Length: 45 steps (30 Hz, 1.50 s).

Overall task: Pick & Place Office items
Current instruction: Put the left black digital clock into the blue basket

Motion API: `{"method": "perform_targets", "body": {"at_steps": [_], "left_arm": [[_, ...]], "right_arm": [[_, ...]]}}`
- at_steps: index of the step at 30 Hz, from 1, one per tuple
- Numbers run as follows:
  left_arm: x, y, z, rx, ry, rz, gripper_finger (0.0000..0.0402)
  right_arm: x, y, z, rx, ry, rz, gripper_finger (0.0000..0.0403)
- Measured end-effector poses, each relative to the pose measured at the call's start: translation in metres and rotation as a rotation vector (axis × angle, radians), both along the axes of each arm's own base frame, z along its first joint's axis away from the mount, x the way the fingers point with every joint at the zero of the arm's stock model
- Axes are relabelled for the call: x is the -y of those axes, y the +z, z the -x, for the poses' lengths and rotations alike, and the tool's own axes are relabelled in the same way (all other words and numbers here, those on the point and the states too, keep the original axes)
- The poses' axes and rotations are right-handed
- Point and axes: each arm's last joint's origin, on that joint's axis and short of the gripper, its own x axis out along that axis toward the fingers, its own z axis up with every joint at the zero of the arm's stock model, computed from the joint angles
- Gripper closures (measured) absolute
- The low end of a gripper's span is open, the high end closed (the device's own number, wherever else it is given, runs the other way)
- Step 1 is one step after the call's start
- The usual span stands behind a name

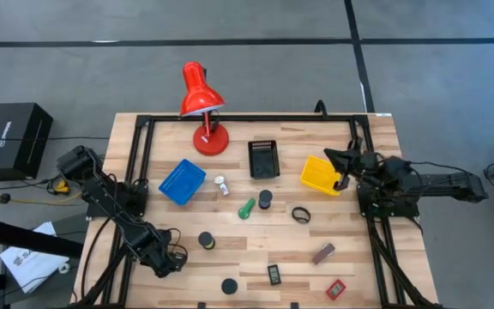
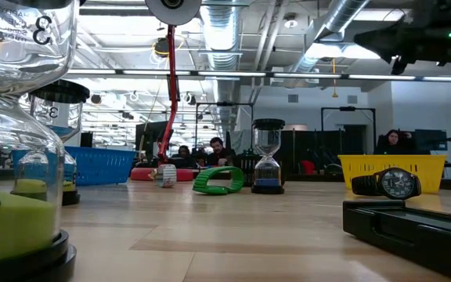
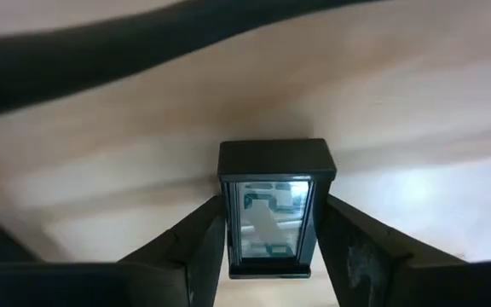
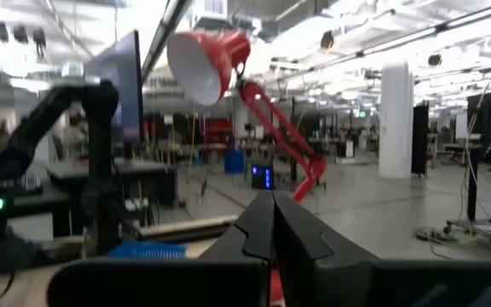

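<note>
My left gripper (image 1: 168, 260) is at the table's near left, pointing steeply down. In the left wrist view a small black rectangular piece with a glass window (image 3: 275, 205) is held between its fingers, one close on either side. In the high view the gripper hides this piece. My right gripper (image 1: 341, 165) is shut and empty, raised at the yellow bin's (image 1: 320, 174) far right corner. The other office items lie loose on the table: a green band (image 1: 246, 209), a white tube (image 1: 221, 184), a black ring (image 1: 301, 215) and a brown block (image 1: 322, 253). My left gripper holds the black rectangular piece from above, with a finger (image 3: 199, 251) along each of its long sides (image 3: 228, 230). The piece moves with the gripper.
A red desk lamp (image 1: 202, 103) stands at the far edge, with a blue bin (image 1: 182, 181) and a black bin (image 1: 263, 159) in front of it. Black-capped hourglasses (image 1: 206, 241) (image 1: 229, 286), another black rectangular piece (image 1: 274, 274) and a red tag (image 1: 336, 289) lie toward the near edge.
</note>
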Motion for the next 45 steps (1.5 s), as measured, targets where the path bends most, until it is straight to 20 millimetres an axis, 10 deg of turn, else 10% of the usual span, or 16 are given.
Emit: {"method": "perform_targets", "body": {"at_steps": [12,27,37,45], "left_arm": [[-0.023,0.032,0.007,0.207,0.053,-0.154,0.0238],[-0.113,0.096,-0.003,0.668,-0.068,-0.699,0.0237],[-0.168,0.109,-0.006,0.566,-0.246,-0.929,0.0239],[-0.193,0.080,-0.011,0.364,-0.438,-0.909,0.0238]], "right_arm": [[0.001,0.017,-0.023,-0.107,-0.010,0.025,0.0402],[0.004,0.020,-0.073,-0.299,0.000,-0.017,0.0402],[0.006,0.012,-0.122,-0.446,0.001,-0.031,0.0402],[0.004,0.001,-0.154,-0.543,0.015,-0.020,0.0402]]}}
